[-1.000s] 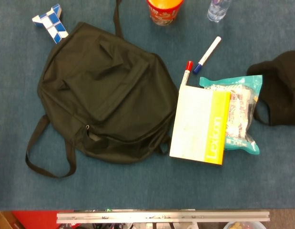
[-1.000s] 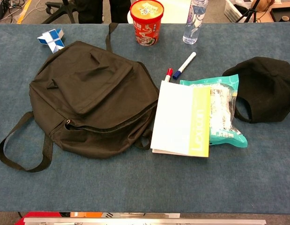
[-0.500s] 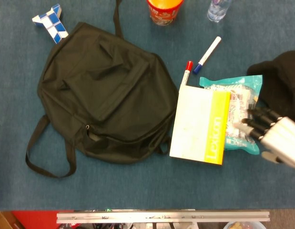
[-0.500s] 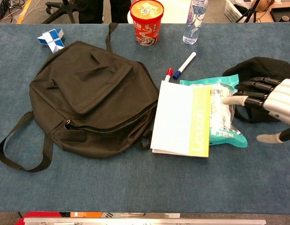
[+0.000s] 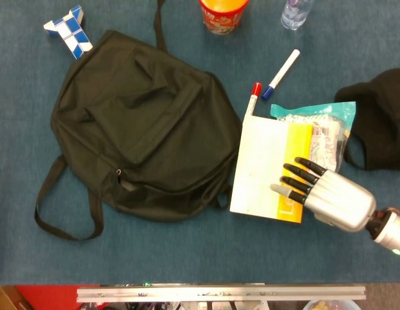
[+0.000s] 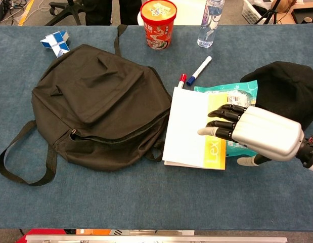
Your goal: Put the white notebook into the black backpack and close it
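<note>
Here one right robot hand [image 6: 247,129] hangs over the yellow edge of the one white notebook [image 6: 189,129]; its dark fingers [image 5: 302,175] are spread apart and hold nothing. The notebook is flat on the blue counter [image 6: 146,197], white with a yellow strip. Left of the hand lies one black backpack [image 6: 95,104], with its zipper partly open. Beyond the fingers lie two pens [image 6: 198,70], under the hand one teal packet [image 5: 322,126]. Only the chest view shows the whole red cup [image 6: 158,23]. The left hand shows in neither view.
</note>
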`<act>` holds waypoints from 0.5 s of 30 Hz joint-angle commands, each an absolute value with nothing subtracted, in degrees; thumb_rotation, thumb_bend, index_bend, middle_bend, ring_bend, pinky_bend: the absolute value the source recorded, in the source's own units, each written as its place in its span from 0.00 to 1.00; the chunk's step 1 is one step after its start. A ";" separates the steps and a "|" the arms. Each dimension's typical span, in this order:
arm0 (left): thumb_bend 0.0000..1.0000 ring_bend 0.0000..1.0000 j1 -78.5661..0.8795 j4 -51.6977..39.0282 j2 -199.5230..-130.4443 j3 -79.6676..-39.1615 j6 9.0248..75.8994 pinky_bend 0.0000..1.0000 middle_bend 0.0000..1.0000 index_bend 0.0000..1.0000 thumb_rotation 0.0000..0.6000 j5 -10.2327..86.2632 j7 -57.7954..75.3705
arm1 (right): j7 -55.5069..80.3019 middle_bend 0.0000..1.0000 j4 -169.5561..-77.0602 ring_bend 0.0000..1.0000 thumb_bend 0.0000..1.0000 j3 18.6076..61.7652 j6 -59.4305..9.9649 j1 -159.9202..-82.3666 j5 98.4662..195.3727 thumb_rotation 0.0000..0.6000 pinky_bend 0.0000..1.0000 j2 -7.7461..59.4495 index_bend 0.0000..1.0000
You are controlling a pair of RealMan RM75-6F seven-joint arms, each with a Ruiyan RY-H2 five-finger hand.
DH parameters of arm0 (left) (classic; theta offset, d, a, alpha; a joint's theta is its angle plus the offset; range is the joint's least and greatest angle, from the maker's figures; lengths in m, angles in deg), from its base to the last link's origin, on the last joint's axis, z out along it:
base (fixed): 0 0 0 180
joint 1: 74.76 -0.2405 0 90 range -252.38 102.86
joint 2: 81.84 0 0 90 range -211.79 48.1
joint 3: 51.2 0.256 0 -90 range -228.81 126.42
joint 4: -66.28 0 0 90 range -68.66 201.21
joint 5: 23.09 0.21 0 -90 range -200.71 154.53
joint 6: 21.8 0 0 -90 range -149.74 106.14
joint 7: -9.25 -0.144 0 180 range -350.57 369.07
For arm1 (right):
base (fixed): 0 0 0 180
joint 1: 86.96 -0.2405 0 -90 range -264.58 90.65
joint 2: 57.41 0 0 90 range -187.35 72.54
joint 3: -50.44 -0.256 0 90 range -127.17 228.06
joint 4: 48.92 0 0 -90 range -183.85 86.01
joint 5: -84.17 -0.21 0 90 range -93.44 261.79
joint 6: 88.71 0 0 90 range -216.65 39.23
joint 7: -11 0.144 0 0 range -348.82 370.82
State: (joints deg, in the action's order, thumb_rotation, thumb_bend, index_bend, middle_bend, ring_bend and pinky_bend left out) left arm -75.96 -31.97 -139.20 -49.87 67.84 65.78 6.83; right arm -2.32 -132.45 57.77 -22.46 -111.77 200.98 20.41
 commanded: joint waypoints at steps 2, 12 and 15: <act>0.20 0.25 -76.01 -31.79 -139.20 -49.87 67.80 0.23 0.24 0.24 1.00 65.76 7.19 | -3.21 0.27 -130.83 0.13 0.03 58.12 -22.86 -112.36 201.02 1.00 0.17 22.66 0.20; 0.20 0.25 -76.11 -30.65 -139.47 -49.82 67.29 0.23 0.24 0.24 1.00 65.37 8.55 | -5.60 0.27 -124.78 0.13 0.07 57.99 -20.33 -112.51 201.07 1.00 0.17 28.06 0.25; 0.20 0.25 -76.11 -30.40 -139.48 -49.85 67.18 0.23 0.24 0.24 1.00 65.27 8.84 | -5.50 0.28 -122.87 0.13 0.08 57.92 -19.69 -112.71 200.86 1.00 0.17 29.50 0.27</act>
State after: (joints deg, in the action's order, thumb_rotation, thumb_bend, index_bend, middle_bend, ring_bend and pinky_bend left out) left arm -76.11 -30.40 -139.48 -49.85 67.19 65.28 8.83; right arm -5.49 -123.56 57.99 -20.08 -112.60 201.03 28.88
